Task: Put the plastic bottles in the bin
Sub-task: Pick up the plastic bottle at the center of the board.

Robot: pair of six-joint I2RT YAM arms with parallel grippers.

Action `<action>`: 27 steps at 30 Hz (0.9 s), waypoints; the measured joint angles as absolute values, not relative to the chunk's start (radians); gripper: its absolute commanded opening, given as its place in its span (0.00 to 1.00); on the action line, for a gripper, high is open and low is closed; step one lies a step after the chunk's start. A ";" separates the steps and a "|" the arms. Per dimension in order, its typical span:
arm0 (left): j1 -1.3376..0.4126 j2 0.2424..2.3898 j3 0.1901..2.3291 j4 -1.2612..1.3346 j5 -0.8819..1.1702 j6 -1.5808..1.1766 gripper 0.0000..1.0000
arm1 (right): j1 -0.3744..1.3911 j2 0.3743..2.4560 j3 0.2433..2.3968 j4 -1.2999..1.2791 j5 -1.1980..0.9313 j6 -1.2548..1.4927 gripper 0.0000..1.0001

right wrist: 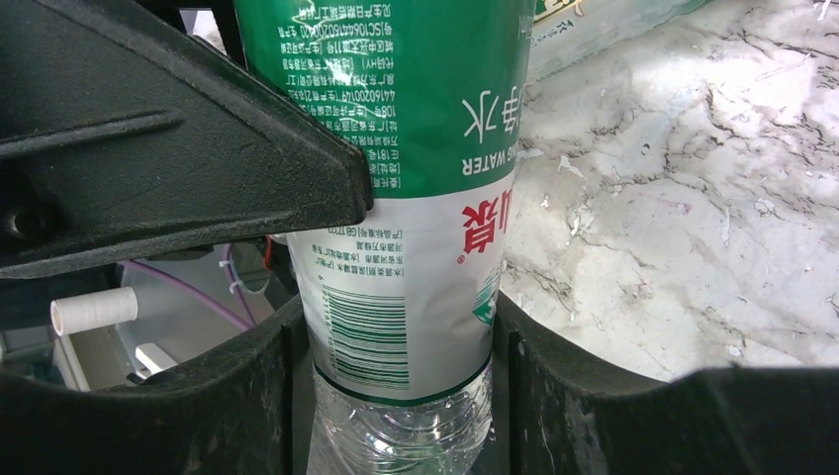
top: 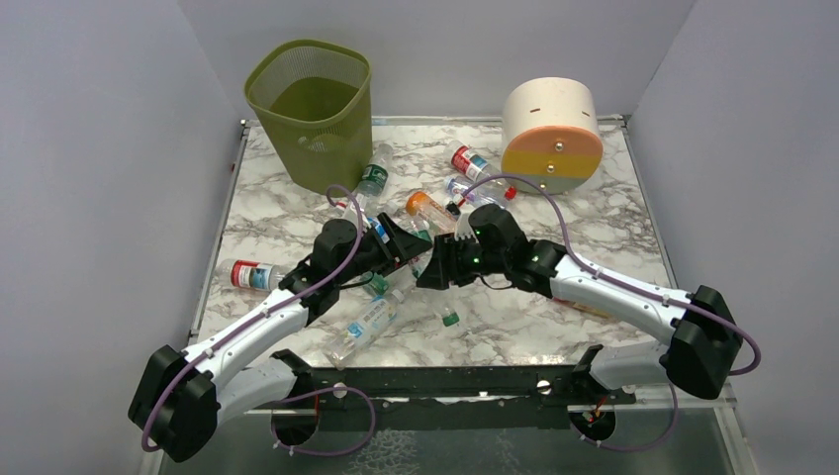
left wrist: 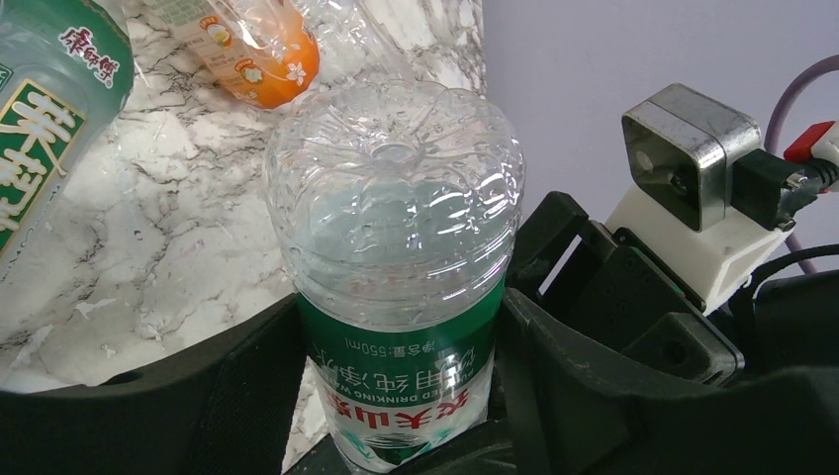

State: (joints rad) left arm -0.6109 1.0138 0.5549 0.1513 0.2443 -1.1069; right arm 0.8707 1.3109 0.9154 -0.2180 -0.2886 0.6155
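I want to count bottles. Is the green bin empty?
Empty: looking down into the bin, only its bare green floor shows.

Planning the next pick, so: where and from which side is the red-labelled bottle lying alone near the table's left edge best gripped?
Likely best to grip the red-labelled bottle across its middle, coming straight down from above. It lies on its side, long axis roughly left-right in the top view, with bare table along both long sides.

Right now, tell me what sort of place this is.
Likely a robot test cell: plain grey walls box in a marble-patterned table, two arms are bolted at its near edge, and plastic bottles lie scattered beside a mesh bin.
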 measured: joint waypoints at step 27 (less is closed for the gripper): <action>-0.611 0.989 0.555 0.107 0.192 -1.090 0.63 | 0.883 1.108 1.034 -0.398 -0.181 0.618 1.00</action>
State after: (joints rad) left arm -0.6109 0.9894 0.5552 0.1070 0.1925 -1.0901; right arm 0.8829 1.1080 1.0344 -0.3981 -0.1814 0.6182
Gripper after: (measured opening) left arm 0.636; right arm 0.994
